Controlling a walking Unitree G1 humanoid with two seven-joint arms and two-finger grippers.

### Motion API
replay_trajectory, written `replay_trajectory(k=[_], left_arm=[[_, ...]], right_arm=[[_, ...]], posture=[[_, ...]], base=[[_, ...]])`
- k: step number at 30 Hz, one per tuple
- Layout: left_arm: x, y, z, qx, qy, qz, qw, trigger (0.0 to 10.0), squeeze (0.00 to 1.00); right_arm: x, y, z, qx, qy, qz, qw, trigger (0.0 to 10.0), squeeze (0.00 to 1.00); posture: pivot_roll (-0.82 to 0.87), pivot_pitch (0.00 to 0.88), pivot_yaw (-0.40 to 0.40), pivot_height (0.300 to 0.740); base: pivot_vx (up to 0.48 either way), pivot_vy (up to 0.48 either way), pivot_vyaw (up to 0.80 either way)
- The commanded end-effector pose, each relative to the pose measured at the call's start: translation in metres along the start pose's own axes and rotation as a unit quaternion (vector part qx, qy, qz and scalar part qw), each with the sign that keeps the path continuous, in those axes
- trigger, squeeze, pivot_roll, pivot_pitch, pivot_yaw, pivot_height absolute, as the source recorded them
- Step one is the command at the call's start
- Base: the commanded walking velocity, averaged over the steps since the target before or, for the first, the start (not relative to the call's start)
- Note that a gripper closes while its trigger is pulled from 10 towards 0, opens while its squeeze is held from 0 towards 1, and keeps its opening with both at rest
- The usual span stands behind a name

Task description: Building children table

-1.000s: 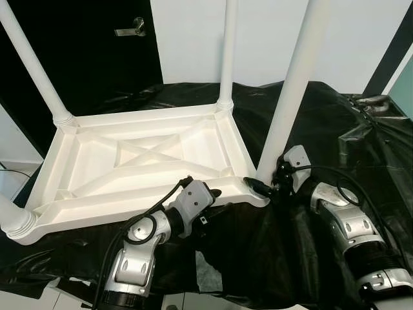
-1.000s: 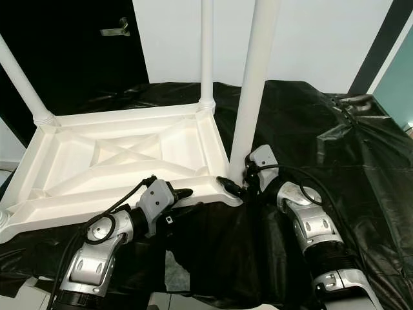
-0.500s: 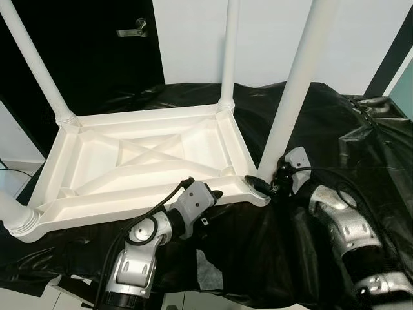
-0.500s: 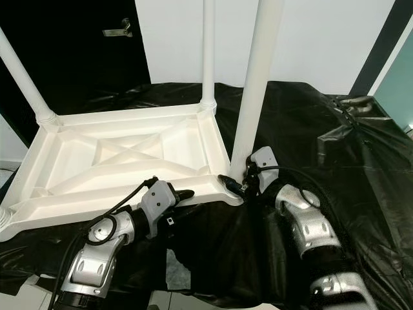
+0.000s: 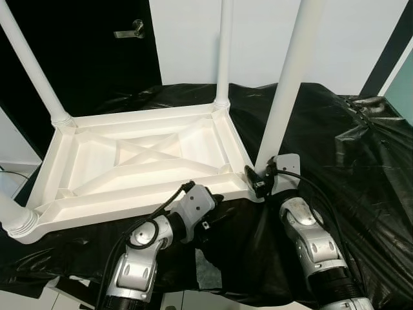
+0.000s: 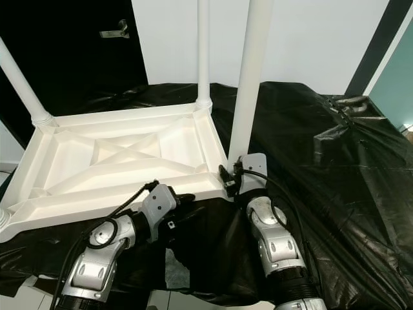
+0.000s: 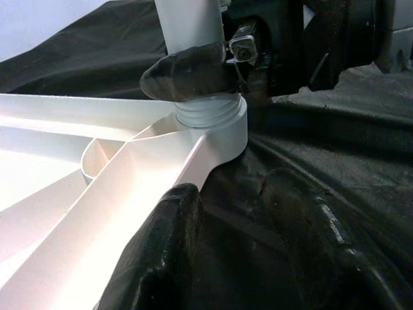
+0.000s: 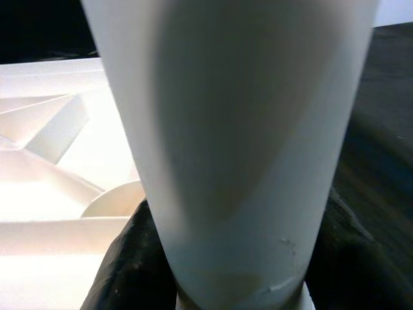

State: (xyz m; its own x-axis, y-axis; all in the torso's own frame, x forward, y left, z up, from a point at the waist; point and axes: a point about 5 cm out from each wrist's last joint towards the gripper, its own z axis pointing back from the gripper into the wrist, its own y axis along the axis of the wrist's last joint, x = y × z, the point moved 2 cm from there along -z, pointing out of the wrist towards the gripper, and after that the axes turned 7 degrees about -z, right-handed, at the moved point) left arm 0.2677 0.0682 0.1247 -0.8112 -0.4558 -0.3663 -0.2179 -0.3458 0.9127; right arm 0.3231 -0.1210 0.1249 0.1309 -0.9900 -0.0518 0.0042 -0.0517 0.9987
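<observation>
Upturned white tabletop [image 5: 139, 165] lying underside-up on black plastic sheeting [image 5: 335, 148], ribs and crossed braces showing; four white legs standing up from its corners. Near-right leg [image 5: 287, 84] upright in the tabletop's near-right corner socket [image 7: 216, 123], threaded collar visible just above the socket rim; far-right leg [image 5: 224, 51] upright at the far-right corner; far-left leg [image 5: 29, 61] tilted slightly outward at the far-left corner; near-left leg [image 5: 14, 216] at the near-left corner, mostly cut off by the picture's edge.

Right gripper [image 5: 260, 179] at the foot of the near-right leg, just above the corner socket; fingers closed around the leg's base, one black finger [image 7: 187, 71] wrapped across the front of it, dark pads showing on both sides of the leg in the right wrist view; silver right arm [image 5: 313, 242] reaching up to it from below the tabletop's near-right corner.

Left gripper [image 7: 226, 213] at the tabletop's near long edge, a little left of the near-right corner; fingers parted, one finger [image 7: 171, 226] over the white rim, the other [image 7: 303, 213] over the black sheeting beside it, nothing clasped between them; whether the rim-side finger touches the plastic cannot be told.

Beyond the tabletop's far edge, a black door with a metal handle [image 5: 129, 29] and a white wall [image 5: 258, 39].
</observation>
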Motion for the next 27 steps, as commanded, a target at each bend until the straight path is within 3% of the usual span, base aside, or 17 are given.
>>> replay_trajectory(k=[1, 4, 10, 17, 18, 19, 27], left_arm=[[-0.009, -0.001, 0.002, -0.010, 0.073, 0.003, 0.997, 10.0, 0.00], [-0.009, -0.001, 0.002, -0.009, 0.075, 0.004, 0.997, 10.0, 0.00], [-0.010, 0.000, 0.001, -0.008, 0.076, 0.005, 0.997, 10.0, 0.00], [-0.009, 0.000, 0.001, -0.009, 0.076, 0.006, 0.997, 10.0, 0.00], [-0.009, 0.000, 0.001, -0.009, 0.076, 0.006, 0.997, 10.0, 0.00], [-0.009, 0.000, 0.001, -0.010, 0.076, 0.006, 0.997, 10.0, 0.00], [-0.010, -0.001, 0.002, -0.011, 0.074, 0.006, 0.997, 10.0, 0.00]], right_arm=[[0.012, -0.007, 0.003, -0.018, -0.036, 0.016, 0.999, 10.0, 0.00], [0.006, -0.010, 0.006, -0.025, -0.076, -0.005, 0.997, 10.0, 0.00], [-0.001, -0.009, 0.006, -0.026, -0.071, -0.011, 0.997, 10.0, 0.00], [0.001, -0.006, 0.006, -0.022, -0.070, -0.003, 0.997, 10.0, 0.00], [0.003, -0.004, 0.006, -0.019, -0.068, 0.001, 0.998, 10.0, 0.55], [0.005, -0.003, 0.007, -0.015, -0.058, 0.002, 0.998, 10.0, 1.00], [0.013, 0.006, 0.016, 0.002, 0.061, 0.008, 0.998, 10.0, 1.00]], posture=[[0.08, 0.000, -0.017, 0.740], [0.07, 0.000, -0.015, 0.740], [0.07, 0.000, -0.017, 0.740], [0.07, 0.000, -0.017, 0.740], [0.07, 0.000, -0.015, 0.740], [0.07, 0.000, -0.013, 0.740], [0.06, 0.000, -0.002, 0.740]], base=[[0.000, 0.000, 0.00], [0.000, 0.000, 0.00], [0.000, 0.000, 0.00], [0.000, 0.000, 0.00], [0.000, 0.000, 0.00], [0.000, 0.000, 0.00], [0.000, 0.000, 0.00]])
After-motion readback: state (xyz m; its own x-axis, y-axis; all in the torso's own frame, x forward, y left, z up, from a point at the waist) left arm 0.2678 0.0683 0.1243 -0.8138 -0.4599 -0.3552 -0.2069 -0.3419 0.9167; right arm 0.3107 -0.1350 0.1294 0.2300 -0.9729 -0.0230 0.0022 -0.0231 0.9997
